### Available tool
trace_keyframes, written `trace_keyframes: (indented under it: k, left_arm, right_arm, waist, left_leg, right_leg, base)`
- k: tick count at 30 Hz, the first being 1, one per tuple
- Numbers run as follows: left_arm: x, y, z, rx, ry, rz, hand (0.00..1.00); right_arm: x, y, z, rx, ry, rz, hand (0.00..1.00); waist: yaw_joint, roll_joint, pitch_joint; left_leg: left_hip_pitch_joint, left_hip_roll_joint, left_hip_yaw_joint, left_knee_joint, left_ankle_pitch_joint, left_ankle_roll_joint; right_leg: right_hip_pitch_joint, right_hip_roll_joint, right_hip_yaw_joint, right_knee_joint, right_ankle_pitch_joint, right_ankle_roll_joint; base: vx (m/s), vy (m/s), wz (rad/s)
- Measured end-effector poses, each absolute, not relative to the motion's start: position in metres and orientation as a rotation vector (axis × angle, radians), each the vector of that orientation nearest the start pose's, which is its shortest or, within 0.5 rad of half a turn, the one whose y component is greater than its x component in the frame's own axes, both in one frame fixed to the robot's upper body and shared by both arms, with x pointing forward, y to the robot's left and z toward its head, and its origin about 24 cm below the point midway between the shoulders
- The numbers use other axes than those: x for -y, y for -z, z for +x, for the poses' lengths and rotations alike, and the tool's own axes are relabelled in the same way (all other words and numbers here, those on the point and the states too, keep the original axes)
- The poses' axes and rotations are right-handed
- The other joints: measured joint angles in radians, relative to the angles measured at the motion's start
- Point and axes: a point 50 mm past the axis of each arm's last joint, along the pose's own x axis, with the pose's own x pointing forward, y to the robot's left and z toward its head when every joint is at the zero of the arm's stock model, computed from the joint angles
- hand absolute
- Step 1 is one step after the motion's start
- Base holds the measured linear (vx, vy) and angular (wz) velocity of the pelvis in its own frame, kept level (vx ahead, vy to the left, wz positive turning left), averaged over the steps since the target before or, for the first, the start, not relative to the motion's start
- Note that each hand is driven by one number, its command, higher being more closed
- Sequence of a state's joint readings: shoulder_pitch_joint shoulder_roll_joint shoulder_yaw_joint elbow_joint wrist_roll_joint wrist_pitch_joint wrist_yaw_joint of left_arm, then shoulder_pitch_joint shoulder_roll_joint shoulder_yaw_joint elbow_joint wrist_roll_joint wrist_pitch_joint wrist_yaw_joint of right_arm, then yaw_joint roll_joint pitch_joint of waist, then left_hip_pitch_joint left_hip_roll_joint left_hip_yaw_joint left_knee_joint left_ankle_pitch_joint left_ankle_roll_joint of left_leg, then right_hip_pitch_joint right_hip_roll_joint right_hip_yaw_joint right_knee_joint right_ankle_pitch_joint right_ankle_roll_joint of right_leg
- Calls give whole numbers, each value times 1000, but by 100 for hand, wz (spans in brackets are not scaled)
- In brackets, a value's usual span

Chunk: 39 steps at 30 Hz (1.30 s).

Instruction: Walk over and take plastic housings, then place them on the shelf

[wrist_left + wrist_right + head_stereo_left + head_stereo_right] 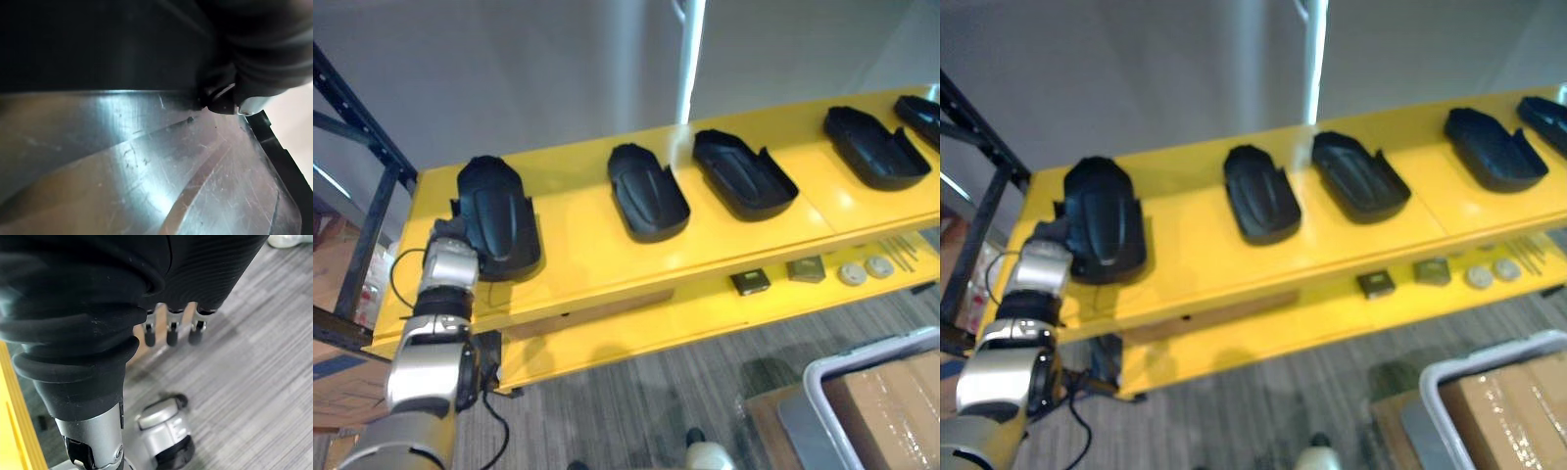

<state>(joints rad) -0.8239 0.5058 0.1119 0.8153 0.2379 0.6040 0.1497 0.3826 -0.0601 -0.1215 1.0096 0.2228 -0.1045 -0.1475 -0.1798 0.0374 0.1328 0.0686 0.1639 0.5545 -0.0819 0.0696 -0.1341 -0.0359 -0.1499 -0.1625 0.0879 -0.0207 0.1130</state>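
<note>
Black plastic housing point(497, 217) lies at the yellow shelf's point(587, 240) left end. It looks stiff, glossy and probably light, best gripped by its rim. The left hand point(460, 235) meets its near edge, grip impossible to tell. The right hand point(168, 333) hangs relaxed.

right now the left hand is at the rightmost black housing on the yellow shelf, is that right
Not quite: the left hand is at the leftmost housing on the yellow shelf, not the rightmost. The left eye view shows it.
</note>
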Motion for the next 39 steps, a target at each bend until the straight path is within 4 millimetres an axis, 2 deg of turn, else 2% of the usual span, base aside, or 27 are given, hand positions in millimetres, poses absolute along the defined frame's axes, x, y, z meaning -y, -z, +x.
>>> trace_keyframes:
  k: [7, 11, 20, 24, 27, 35, 36, 39]
  left_arm:
    - [-303, -125, 363, -491, -596, 502, 100]
    - [-299, -138, 369, -436, -617, 471, 100]
    - [-294, -152, 374, -365, -640, 444, 100]
    - [-293, -153, 375, -361, -645, 439, 100]
    - [-290, -163, 379, -332, -642, 429, 100]
    - [-278, -167, 384, -316, -616, 422, 100]
    - [-277, -167, 385, -315, -614, 424, 0]
    - [-277, -167, 385, -315, -612, 426, 0]
  right_arm:
    - [201, 166, -3, -1227, 491, 113, 0]
    - [199, 166, 6, -1199, 481, 128, 0]
    - [199, 165, 16, -1162, 470, 135, 0]
    - [200, 164, 19, -1154, 441, 119, 0]
    - [199, 163, 22, -1144, 419, 122, 0]
    - [198, 163, 22, -1142, 414, 123, 0]
    - [198, 163, 22, -1142, 414, 123, 0]
    - [199, 163, 22, -1143, 414, 121, 0]
  waist:
    - [-3, -33, 45]
    - [-1, -55, 57]
    - [-1, -69, 69]
    - [-1, -70, 73]
    - [1, -71, 97]
    - [1, -71, 97]
    - [1, -71, 97]
    - [1, -71, 97]
  left_leg:
    - [-35, 2, -1, 0, 5, 5]
    - [-40, 2, 1, 0, 4, 5]
    - [-53, 9, 10, 0, 4, 5]
    - [-52, 17, 13, 0, 4, 4]
    - [-53, 18, 14, 0, 5, 3]
    - [-49, 17, 30, 0, 7, 1]
    - [-49, 17, 30, 0, 7, 1]
    - [-45, 17, 32, 0, 7, 1]
  right_leg:
    - [-37, 2, 10, 9, 5, -1]
    - [-43, 3, 36, 7, 6, -2]
    - [-54, 13, 82, -14, 24, -9]
    - [-55, 15, 84, -18, 25, -7]
    - [-54, 15, 85, -20, 28, -3]
    - [-54, 16, 92, -24, 30, -3]
    - [-54, 16, 92, -24, 30, -4]
    - [-54, 16, 97, -24, 31, -3]
  base:
    - [0, 0, 0]
    - [8, 4, 0]
    - [1, 4, -2]
    - [0, 0, 0]
    - [0, 0, 0]
    - [13, 4, -2]
    - [0, 0, 0]
    - [8, 0, -5]
